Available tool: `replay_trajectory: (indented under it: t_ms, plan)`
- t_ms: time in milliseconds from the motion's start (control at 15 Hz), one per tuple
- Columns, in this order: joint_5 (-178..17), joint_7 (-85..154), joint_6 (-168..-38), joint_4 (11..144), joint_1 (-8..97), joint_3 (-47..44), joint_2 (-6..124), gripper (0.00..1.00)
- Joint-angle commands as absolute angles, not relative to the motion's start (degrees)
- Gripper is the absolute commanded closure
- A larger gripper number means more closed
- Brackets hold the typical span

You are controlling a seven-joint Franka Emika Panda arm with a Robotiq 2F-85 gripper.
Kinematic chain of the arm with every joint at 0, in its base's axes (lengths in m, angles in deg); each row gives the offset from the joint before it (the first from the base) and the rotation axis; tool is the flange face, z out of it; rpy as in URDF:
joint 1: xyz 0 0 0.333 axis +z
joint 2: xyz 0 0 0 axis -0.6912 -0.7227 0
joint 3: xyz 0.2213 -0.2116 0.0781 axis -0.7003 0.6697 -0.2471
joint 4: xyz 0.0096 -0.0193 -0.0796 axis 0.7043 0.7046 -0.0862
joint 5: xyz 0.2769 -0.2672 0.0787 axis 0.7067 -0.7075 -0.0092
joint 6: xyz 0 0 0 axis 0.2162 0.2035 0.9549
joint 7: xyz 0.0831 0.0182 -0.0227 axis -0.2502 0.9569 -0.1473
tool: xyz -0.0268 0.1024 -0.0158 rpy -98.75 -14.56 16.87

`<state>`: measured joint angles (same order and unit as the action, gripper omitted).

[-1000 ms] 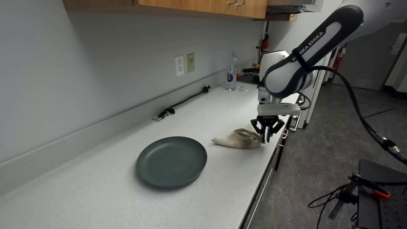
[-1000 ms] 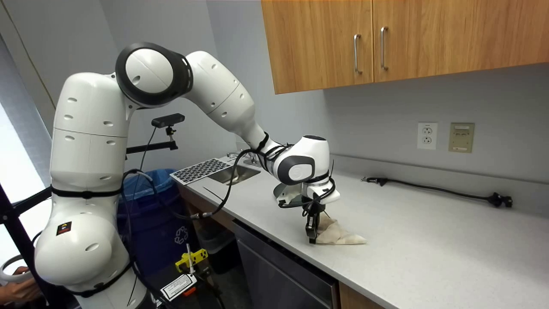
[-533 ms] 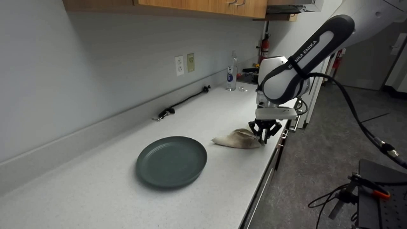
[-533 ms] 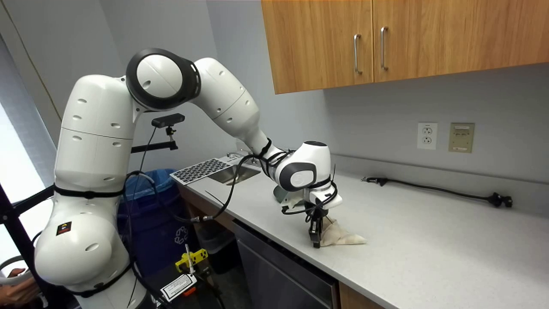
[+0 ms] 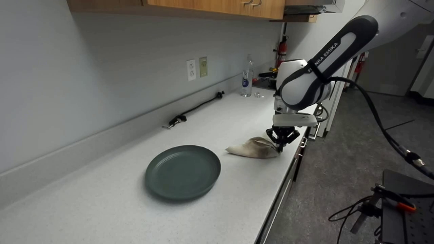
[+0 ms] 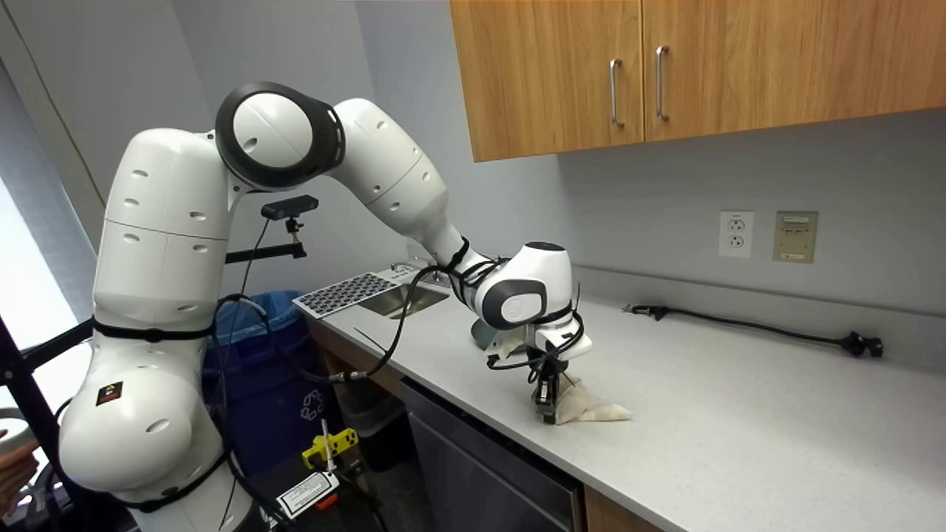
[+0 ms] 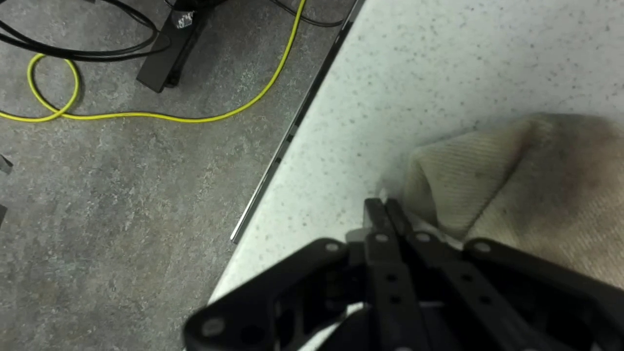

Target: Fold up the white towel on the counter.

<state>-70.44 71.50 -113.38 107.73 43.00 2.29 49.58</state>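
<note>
The white towel looks beige and lies crumpled on the counter near its front edge. It shows in both exterior views (image 5: 254, 149) (image 6: 591, 408) and at the right of the wrist view (image 7: 560, 195). My gripper points down at the towel's end nearest the counter edge, with its tips at about counter height (image 5: 280, 149) (image 6: 548, 417). In the wrist view the two fingertips (image 7: 385, 202) are together, with a small light bit between them and towel fabric running up to the right finger. The gripper looks shut on the towel's edge; the pinched part is mostly hidden.
A dark green plate (image 5: 183, 173) lies on the counter (image 5: 101, 210), partly behind the arm in an exterior view (image 6: 484, 334). A black clamp rod (image 5: 196, 110) lies along the wall. A plastic bottle (image 5: 247, 79) stands farther back. The counter's front edge (image 7: 292, 131) is close to the gripper.
My gripper has moved down and slightly toward the plate, onto the towel's end. Its fingers were apart and are now closed together. The rest of the towel lies as before.
</note>
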Motion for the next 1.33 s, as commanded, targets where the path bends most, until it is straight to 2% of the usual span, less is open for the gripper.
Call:
replay_trajectory:
  t_ms: [0, 400, 800, 1267]
  plan:
    - [-70.57, 70.81, -110.95, 108.84, 43.47, 3.38, 53.68, 1.0]
    - [-79.44, 76.93, -113.23, 106.55, 47.21, 6.55, 54.17, 1.0]
    - [-91.78, 86.66, -116.6, 102.2, 51.6, 9.91, 49.62, 1.0]
    - [-97.62, 94.8, -117.11, 97.49, 53.11, 13.15, 44.76, 1.0]
